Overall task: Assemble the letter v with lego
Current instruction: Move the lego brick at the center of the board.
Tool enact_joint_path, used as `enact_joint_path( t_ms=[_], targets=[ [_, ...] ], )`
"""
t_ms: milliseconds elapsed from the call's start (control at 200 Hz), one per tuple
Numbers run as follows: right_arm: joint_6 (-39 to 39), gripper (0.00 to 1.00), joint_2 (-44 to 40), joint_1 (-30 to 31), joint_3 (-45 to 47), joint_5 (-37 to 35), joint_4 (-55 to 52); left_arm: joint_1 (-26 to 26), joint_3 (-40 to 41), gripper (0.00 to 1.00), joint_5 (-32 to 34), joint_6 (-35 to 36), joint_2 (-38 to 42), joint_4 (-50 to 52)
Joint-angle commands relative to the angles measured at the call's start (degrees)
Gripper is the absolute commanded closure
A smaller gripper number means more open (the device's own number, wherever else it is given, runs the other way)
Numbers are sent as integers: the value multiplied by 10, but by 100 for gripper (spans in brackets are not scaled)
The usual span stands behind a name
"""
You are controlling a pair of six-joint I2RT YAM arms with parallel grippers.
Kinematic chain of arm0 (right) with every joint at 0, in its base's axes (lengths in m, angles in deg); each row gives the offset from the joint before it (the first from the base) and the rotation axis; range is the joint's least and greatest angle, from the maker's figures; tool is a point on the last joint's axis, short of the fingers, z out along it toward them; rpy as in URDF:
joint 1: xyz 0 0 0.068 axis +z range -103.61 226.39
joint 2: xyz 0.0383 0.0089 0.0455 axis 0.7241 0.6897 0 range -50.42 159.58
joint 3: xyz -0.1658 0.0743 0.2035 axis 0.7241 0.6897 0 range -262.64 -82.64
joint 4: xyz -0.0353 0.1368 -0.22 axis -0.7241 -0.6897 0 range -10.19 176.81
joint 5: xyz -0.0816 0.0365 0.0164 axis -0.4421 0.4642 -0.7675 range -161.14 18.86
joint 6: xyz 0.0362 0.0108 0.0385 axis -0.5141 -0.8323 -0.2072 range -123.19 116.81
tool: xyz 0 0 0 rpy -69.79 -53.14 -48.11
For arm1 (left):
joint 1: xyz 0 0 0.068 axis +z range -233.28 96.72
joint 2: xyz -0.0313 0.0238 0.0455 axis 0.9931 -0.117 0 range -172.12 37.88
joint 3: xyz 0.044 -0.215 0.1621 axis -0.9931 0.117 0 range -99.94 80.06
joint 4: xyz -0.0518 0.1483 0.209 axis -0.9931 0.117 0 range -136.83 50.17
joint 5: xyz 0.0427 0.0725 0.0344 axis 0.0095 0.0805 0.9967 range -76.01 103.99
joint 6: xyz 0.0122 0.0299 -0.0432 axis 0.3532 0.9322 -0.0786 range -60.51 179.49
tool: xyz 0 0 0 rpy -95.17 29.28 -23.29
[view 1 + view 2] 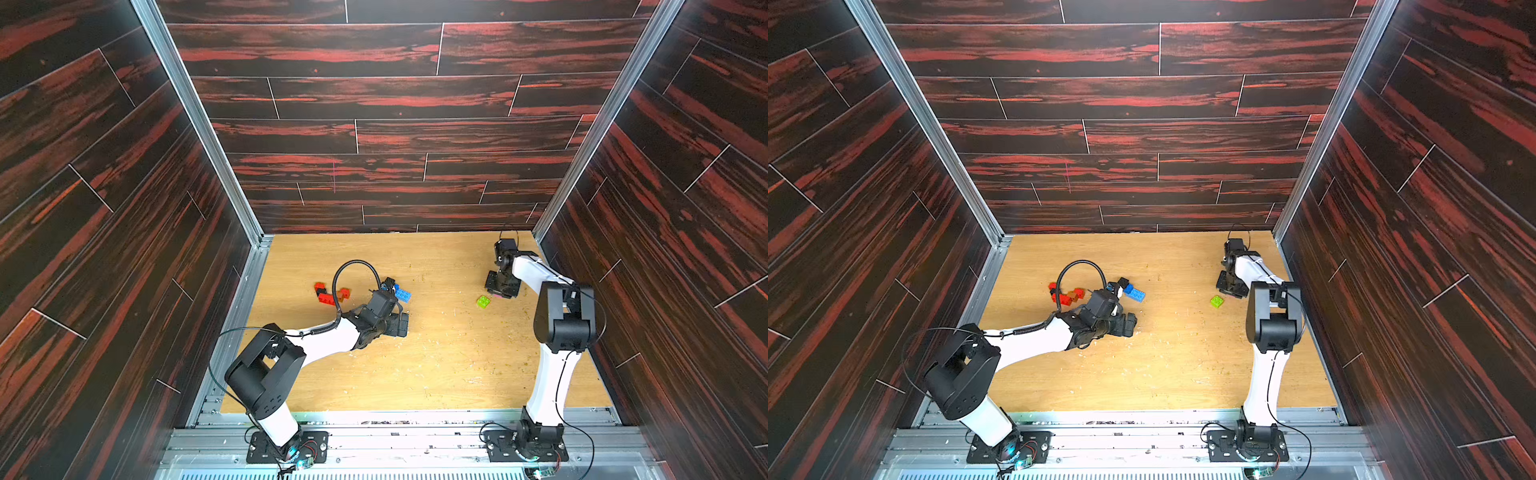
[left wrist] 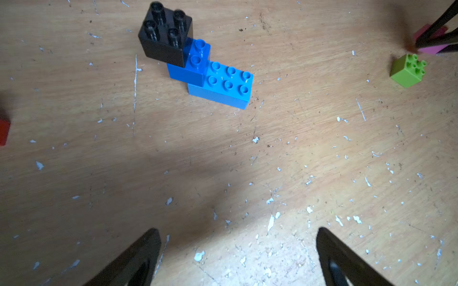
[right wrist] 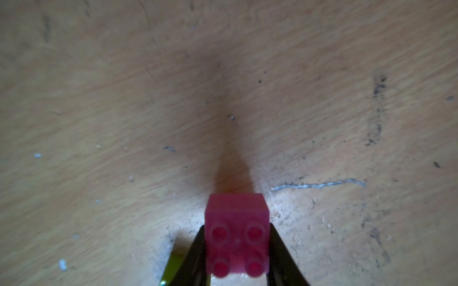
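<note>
The right hand [image 1: 500, 293] pinches the pink brick [image 3: 237, 222] at two o'clock on the worktop [image 1: 436, 365]; the left hand [image 2: 238, 231] hangs spread, empty. Next, I reckon: carry it to the blue-black stack [image 2: 210, 71] at eleven, studs aligned.

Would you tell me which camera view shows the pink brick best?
The right wrist view: the pink brick is close up, studs visible, clamped between the fingers of the right gripper. The left wrist view shows a blurred pink edge behind those fingers; in both top views the gripper mostly hides it.
</note>
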Motion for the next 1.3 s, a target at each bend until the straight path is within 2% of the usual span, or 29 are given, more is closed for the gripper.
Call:
enact_joint_path(
  t_ms=[0, 220, 436, 746, 1067, 1298],
  targets=[
    [8, 79, 13, 4, -7, 13, -13, -2, 12, 0, 12, -5, 26, -2],
    [8, 79, 9, 13, 15, 23, -6, -2, 15, 0, 16, -12, 27, -5],
    [-3, 79, -15, 46, 78, 26, 17, -2, 23, 0, 20, -18, 34, -6],
    [-40, 79, -65, 114, 151, 36, 30, -2, 52, 0, 38, -37, 65, -9],
    [-119, 79, -122, 197, 251, 105, 95, -3, 67, 0, 39, -51, 76, -16],
    [-172, 79, -69, 284, 206, 133, 111, -3, 88, 0, 55, -59, 105, -16]
  ],
)
